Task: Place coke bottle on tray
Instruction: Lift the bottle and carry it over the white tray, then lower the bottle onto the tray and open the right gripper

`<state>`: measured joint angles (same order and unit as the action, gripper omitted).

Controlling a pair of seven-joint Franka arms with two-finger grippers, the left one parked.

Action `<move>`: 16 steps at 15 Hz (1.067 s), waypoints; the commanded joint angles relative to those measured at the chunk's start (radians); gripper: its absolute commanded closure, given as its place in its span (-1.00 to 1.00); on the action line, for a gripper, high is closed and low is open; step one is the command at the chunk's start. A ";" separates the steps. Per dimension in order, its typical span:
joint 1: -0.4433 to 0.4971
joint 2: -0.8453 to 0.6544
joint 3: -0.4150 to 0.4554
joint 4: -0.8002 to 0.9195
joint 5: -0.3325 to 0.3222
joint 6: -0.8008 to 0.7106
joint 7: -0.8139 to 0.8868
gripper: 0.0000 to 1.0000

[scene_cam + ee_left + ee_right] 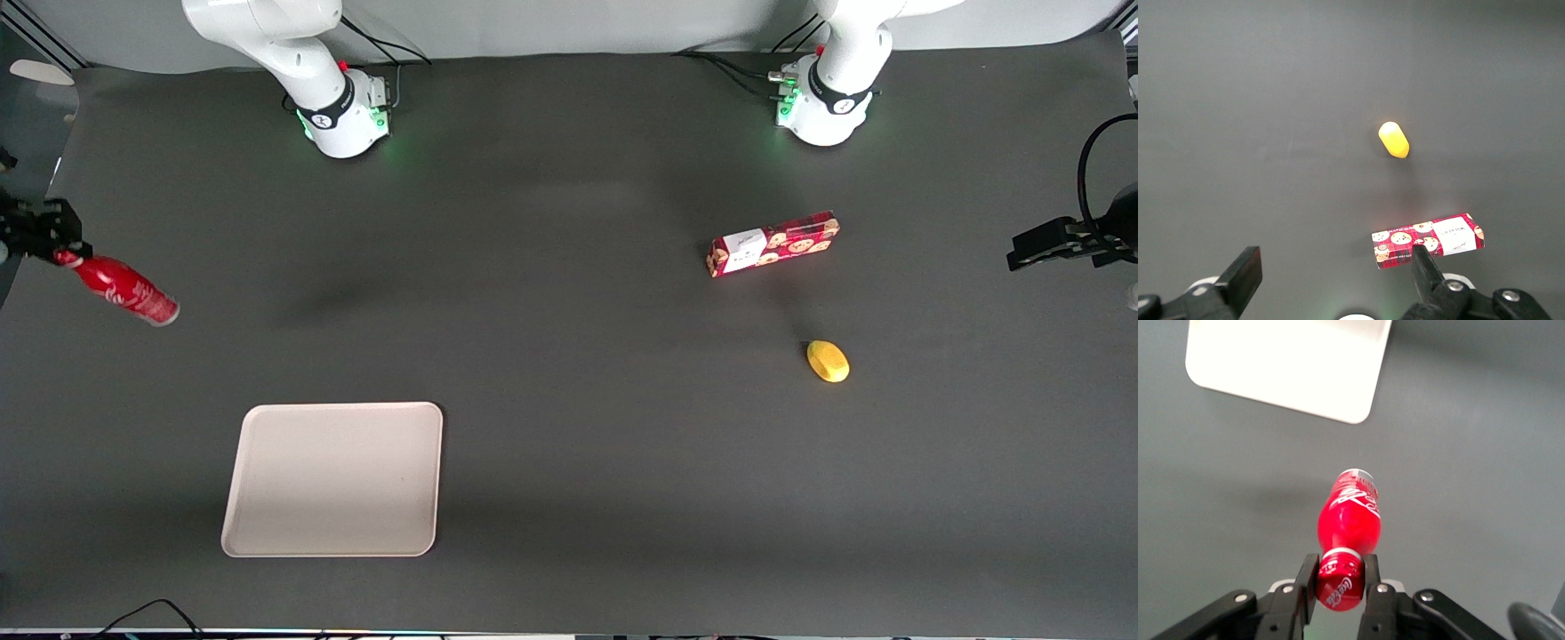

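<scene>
Front: gripper (pixel 55 249) at working arm's table end, clamped on bottle (pixel 124 290) cap, bottle tilted, well apart from tray (pixel 333 480), which lies nearer the camera | Left wrist: box (pixel 1428 241), yellow object (pixel 1393 139) | Right wrist: fingers (pixel 1306 580) pinch bottle (pixel 1349 527) cap; tray (pixel 1288 363) bare.

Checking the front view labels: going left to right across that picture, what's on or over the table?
gripper shut on the cap of the coke bottle → tray → red cookie box → yellow lemon-like fruit
</scene>
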<state>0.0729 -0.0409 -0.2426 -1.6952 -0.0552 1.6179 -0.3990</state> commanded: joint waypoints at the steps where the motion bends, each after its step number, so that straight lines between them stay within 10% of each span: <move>1: -0.001 0.246 0.080 0.316 0.034 -0.070 0.086 0.84; 16: -0.005 0.753 0.062 0.497 0.146 0.209 0.163 0.82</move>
<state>0.0687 0.6736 -0.1640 -1.2274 0.0543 1.8152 -0.2509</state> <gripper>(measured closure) 0.687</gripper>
